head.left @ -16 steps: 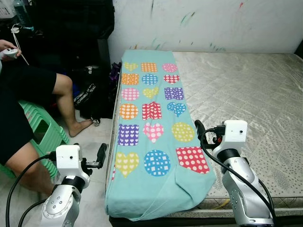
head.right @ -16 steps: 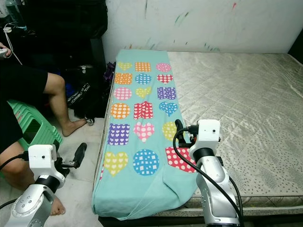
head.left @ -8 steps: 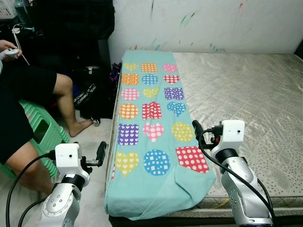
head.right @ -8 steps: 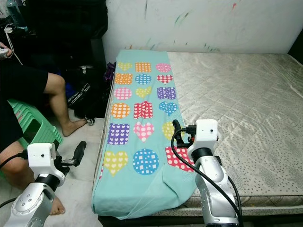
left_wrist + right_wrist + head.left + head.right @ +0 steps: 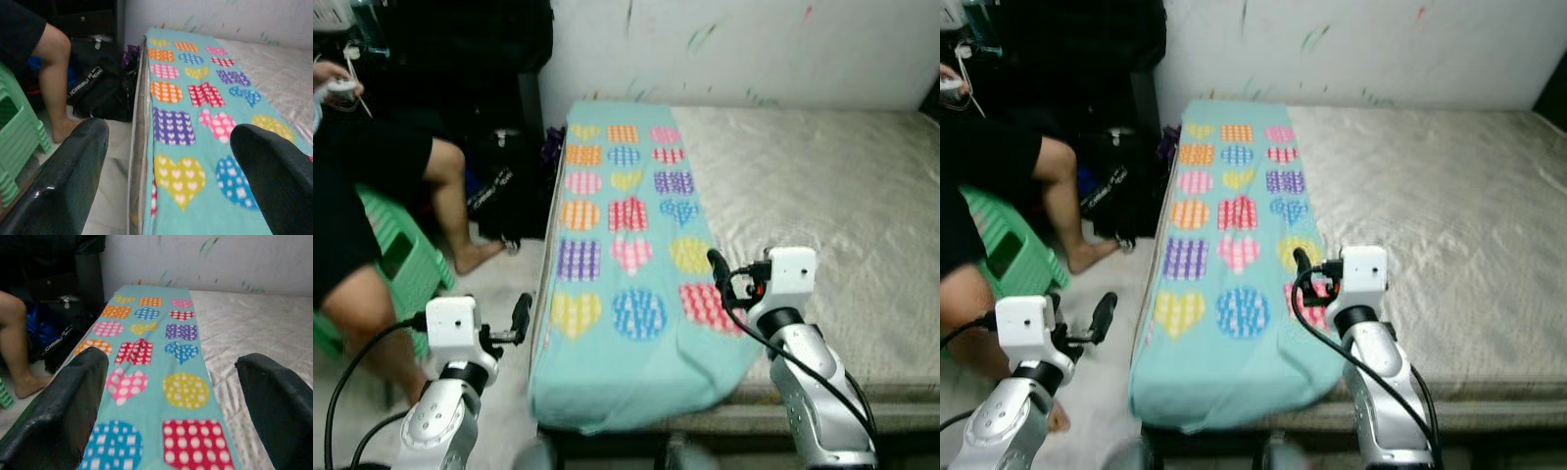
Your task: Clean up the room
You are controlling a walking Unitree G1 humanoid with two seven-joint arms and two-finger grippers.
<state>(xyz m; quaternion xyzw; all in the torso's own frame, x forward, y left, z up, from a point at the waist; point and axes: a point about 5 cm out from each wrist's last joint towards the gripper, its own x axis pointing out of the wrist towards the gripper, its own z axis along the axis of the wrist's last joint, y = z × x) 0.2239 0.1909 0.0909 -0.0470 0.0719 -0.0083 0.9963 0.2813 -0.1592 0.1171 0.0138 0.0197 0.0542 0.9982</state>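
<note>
Blanket flat along bed edge, left end effector and right end effector both spread wide, empty.

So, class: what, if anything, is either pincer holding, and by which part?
Nothing. The left pincer and the right pincer are both open, only the right one above the blanket.

I see a person seated left of the bed on a green stool, bare foot on the floor. Black bag w/ white lettering beside the leg, near the bed edge. White wall has paint smears. Person's hand holds sth white, prob a controller; view's blurry.
</note>
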